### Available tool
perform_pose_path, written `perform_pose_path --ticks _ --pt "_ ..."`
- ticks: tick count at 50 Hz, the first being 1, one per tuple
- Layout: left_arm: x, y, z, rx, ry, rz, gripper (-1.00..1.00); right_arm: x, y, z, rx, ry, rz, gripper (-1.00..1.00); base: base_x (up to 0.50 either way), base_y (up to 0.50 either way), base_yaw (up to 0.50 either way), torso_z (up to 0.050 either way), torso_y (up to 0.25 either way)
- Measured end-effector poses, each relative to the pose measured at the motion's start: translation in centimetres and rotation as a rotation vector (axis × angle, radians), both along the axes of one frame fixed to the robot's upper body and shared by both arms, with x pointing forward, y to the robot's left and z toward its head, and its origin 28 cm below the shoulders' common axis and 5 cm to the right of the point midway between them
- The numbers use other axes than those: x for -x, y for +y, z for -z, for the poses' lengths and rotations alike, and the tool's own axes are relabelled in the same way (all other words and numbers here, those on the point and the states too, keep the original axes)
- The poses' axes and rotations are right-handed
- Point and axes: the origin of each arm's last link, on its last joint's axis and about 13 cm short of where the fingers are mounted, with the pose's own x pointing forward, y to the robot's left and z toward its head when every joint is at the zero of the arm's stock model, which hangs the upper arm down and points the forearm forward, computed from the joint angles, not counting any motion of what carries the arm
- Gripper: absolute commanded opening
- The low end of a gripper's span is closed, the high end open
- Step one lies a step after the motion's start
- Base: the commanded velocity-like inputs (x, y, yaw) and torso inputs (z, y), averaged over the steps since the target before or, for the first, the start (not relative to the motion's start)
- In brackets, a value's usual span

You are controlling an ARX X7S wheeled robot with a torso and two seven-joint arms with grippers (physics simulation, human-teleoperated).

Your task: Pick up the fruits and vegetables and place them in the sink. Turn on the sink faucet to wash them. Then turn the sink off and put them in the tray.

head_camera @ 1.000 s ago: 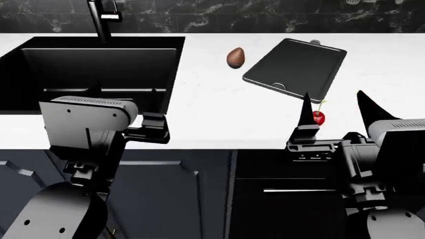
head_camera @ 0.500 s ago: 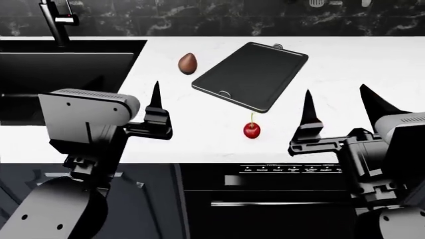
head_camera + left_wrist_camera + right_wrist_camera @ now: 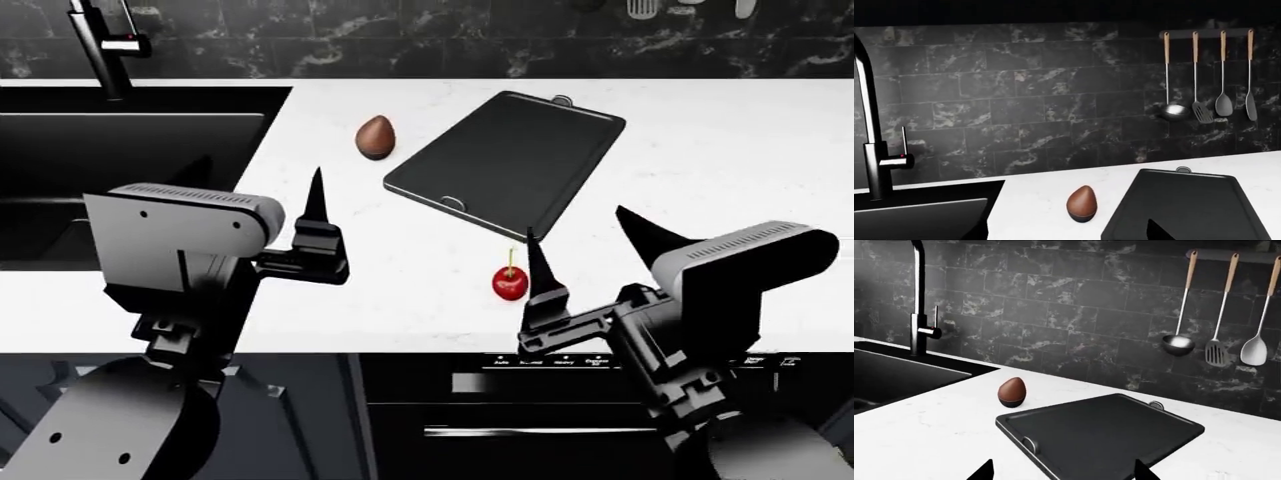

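The right hand (image 3: 587, 265) hangs over the table's (image 3: 721, 150) near edge with its fingers apart; the cherry (image 3: 510, 283) lies just beside its inner fingertip, perhaps slightly outside the gap. The left hand (image 3: 316, 215) shows both fingers wide apart, so it is open. Farther back sits the tray (image 3: 514, 165), then the brown teardrop piece (image 3: 376, 137), with the sink (image 3: 134, 150) and faucet (image 3: 100, 45) beyond.
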Motion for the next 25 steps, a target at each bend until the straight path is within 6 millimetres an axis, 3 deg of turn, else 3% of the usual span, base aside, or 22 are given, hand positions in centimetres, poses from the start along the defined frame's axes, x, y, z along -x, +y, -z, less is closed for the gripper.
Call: perform_pose_path --ticks 25 --pt "0.0 0.1 0.1 0.003 0.001 -0.004 1.00 -1.1 1.8 1.9 0.035 0.143 -0.109 1.00 0.00 0.00 0.00 0.000 0.000"
